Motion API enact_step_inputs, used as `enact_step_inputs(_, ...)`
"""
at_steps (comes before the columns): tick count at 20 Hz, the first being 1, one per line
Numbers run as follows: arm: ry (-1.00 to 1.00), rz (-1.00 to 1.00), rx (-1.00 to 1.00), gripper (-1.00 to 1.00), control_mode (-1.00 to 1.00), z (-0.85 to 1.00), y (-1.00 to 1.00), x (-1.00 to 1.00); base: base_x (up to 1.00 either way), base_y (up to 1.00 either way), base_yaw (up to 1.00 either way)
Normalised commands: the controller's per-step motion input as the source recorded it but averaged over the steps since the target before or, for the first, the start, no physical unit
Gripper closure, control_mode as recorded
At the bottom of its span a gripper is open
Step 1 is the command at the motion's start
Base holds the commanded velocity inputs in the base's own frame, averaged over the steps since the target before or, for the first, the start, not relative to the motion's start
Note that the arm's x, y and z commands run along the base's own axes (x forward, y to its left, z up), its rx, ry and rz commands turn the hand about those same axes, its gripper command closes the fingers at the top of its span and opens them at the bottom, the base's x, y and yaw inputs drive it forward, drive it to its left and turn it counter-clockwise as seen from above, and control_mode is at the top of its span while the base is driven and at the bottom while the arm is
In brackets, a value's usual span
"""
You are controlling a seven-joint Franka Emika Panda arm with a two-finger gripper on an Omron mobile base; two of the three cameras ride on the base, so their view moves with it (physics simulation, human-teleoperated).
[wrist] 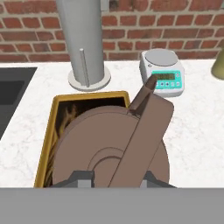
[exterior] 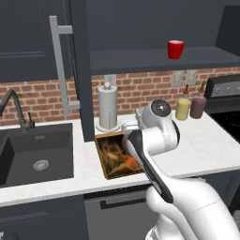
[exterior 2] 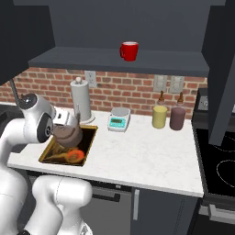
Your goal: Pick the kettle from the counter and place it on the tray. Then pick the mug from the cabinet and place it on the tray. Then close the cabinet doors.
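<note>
White marble counter (exterior 2: 137, 151) carries the dark, gold-rimmed tray (wrist: 49, 131), and the brownish kettle (exterior 2: 68, 134) hangs just above it, its handle clamped in the tool (wrist: 114, 178). Best lower it straight and level to the tray's middle, freeing it only once it rests.

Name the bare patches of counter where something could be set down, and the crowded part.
Free: the counter in front of the scale and the two bottles, up to the stove. Crowded: the left end, where the gripper holds the kettle over the tray, beside the paper towel holder.
</note>
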Motion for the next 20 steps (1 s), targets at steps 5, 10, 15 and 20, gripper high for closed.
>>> enact_step_inputs(5, 0.08, 0.0, 0.0, 1.0, -1.0, 0.0, 0.28, 0.23, 0.0, 0.0, 0.0)
enact_step_inputs(10, 0.04, 0.0, -0.01, 1.0, -1.0, -0.09, 0.07, 0.28, 0.0, 0.0, 0.0)
enact_step_inputs(15, 0.0, 0.0, 0.0, 1.0, -1.0, -0.24, 0.01, 0.17, 0.0, 0.0, 0.0)
enact_step_inputs(20, 0.0, 0.0, 0.0, 1.0, -1.0, -0.25, 0.04, 0.17, 0.0, 0.0, 0.0)
